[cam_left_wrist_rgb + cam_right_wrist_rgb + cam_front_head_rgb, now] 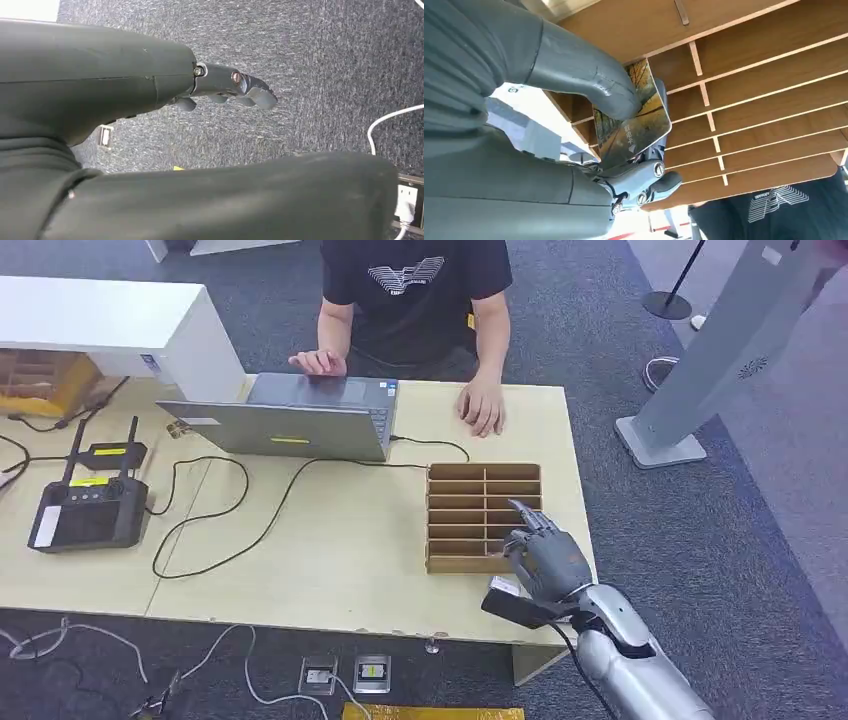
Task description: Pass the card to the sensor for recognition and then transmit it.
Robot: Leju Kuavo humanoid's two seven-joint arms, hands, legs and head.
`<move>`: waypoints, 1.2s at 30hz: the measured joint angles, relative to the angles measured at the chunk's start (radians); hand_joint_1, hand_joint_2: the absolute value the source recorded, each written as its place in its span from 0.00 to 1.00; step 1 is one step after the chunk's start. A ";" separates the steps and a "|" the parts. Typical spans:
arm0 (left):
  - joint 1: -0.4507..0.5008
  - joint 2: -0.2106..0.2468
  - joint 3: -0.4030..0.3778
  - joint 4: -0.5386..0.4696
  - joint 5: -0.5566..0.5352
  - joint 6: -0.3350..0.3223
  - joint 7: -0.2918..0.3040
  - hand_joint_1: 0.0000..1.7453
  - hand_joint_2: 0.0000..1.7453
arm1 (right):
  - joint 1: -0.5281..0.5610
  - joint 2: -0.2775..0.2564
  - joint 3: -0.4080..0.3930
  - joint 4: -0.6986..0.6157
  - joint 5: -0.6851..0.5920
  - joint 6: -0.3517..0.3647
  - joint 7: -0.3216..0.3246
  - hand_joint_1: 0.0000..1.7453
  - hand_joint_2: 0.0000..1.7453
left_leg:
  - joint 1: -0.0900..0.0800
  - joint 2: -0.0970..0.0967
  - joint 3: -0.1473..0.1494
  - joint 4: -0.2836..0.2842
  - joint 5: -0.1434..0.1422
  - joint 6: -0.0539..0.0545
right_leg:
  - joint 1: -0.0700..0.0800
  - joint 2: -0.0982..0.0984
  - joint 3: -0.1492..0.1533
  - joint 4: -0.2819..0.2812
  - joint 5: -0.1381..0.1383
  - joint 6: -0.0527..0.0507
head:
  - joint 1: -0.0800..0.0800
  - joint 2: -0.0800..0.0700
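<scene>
right wrist view: card (631, 117) in right hand (574, 130)

Little can be read here. The card (631, 117) pinched in the right hand (589, 125) carries a few small white characters and a diamond-shaped mark, too small to make out. The person's black T-shirt (415, 290), at twelve o'clock across the counter (330, 560), bears a white winged emblem; the lettering beneath it is illegible.

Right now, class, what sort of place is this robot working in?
Probably an office or lab test space: a desk with a laptop and trailing cables, grey carpet, and a wooden slotted card rack beside the right robot hand.
</scene>
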 joint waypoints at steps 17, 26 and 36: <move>0.001 0.000 0.000 0.000 0.000 0.002 0.000 0.00 0.00 | 0.000 0.005 0.000 -0.002 0.006 0.001 -0.011 1.00 1.00 | 0.000 0.000 0.000 0.000 0.000 0.000 | 0.000 0.000 0.000 0.000 0.000 0.000 | 0.000 0.000; 0.001 0.000 0.000 0.000 0.000 0.002 0.000 0.00 0.00 | 0.000 0.006 0.000 -0.002 0.007 0.001 -0.011 1.00 1.00 | 0.000 0.000 0.000 0.000 0.000 0.000 | 0.000 0.000 0.000 0.000 0.000 0.000 | 0.000 0.000; 0.001 0.000 0.000 0.000 0.002 0.003 -0.004 0.00 0.00 | -0.014 0.015 -0.001 -0.003 0.017 -0.053 -0.008 1.00 1.00 | 0.000 0.000 0.000 0.000 0.000 0.000 | 0.000 0.000 0.000 0.001 0.000 0.000 | 0.000 0.000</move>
